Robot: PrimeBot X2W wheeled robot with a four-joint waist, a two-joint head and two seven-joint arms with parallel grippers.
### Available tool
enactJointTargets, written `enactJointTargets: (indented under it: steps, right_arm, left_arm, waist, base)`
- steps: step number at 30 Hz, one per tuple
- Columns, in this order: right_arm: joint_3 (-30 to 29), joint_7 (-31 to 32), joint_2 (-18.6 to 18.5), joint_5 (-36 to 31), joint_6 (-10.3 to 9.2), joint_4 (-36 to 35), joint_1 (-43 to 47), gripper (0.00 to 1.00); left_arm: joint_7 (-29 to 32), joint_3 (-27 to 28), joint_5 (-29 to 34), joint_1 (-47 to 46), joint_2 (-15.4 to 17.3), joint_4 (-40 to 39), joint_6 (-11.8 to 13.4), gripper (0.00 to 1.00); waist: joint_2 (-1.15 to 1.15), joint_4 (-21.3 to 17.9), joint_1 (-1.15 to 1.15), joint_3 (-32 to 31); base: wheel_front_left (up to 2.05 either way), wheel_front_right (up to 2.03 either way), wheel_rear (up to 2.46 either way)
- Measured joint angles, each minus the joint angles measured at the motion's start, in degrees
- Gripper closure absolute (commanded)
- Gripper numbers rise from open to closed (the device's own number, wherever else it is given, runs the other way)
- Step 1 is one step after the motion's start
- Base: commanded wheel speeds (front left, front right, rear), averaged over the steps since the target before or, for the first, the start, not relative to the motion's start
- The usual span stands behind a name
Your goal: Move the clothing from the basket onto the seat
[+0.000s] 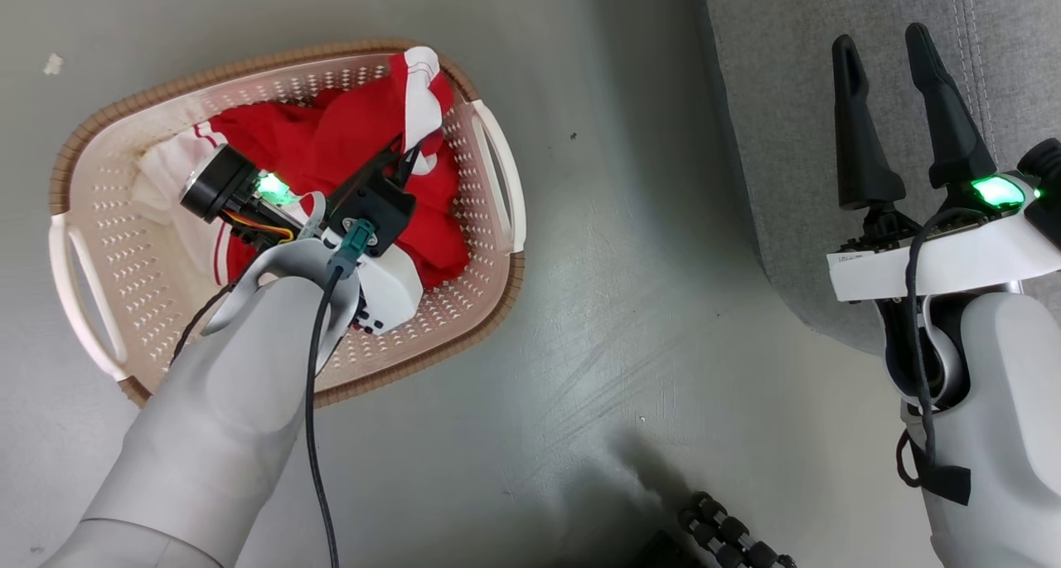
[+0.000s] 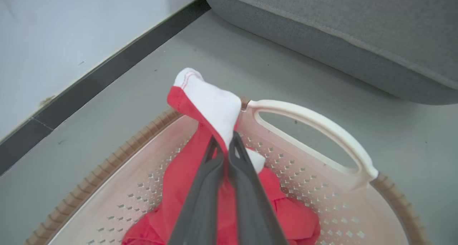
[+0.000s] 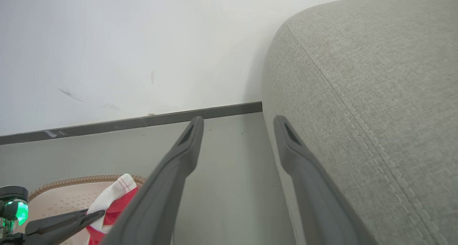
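The red and white clothing (image 1: 356, 137) lies heaped in the cream basket (image 1: 497, 245) on the floor, at the left of the head view. My left gripper (image 1: 404, 149) reaches into the basket and is shut on a fold of the clothing (image 2: 211, 102), whose red-edged white end sticks up past the fingertips. Its fingers (image 2: 218, 173) are pressed together around the fabric above the basket (image 2: 315, 127). My right gripper (image 1: 887, 50) stands open over the edge of the grey seat (image 1: 779, 95), nothing between its fingers (image 3: 186, 148). The seat (image 3: 375, 94) rises at the right.
Bare grey floor (image 1: 613, 303) lies between basket and seat. A white wall with a dark baseboard (image 3: 161, 119) runs behind. A black ribbed object (image 1: 729, 535) lies on the floor near the bottom edge. The left gripper (image 3: 91, 216) and clothing (image 3: 112, 198) show at the right wrist view's lower left.
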Motion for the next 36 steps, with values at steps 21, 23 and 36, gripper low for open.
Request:
enactJointTargets:
  steps: [21, 23, 36]
  right_arm:
    - [1.1, 0.0, -0.1, -7.1, 0.0, 3.6, 0.2, 0.0]
    - [1.3, 0.0, -0.1, -7.1, 0.0, 3.8, 0.2, 0.0]
    - [4.1, 0.0, -1.5, -9.6, 0.0, 5.9, 0.6, 0.0]
  left_arm:
    - [-2.0, 5.2, -4.5, 3.1, 3.7, -11.2, 0.5, 1.0]
    - [-2.0, 5.5, -4.5, 3.2, 4.0, -12.0, 0.5, 1.0]
    - [-2.1, 7.9, -7.5, 7.0, 6.5, -20.8, 0.5, 1.0]
  waist:
    - [0.0, 5.6, 0.0, -8.9]
    - [0.0, 5.9, 0.0, -9.5]
    - [0.0, 9.6, 0.0, -17.4]
  base:
    - [0.0, 0.0, 0.0]
    - [0.0, 0.0, 0.0]
    - [0.0, 0.0, 0.0]
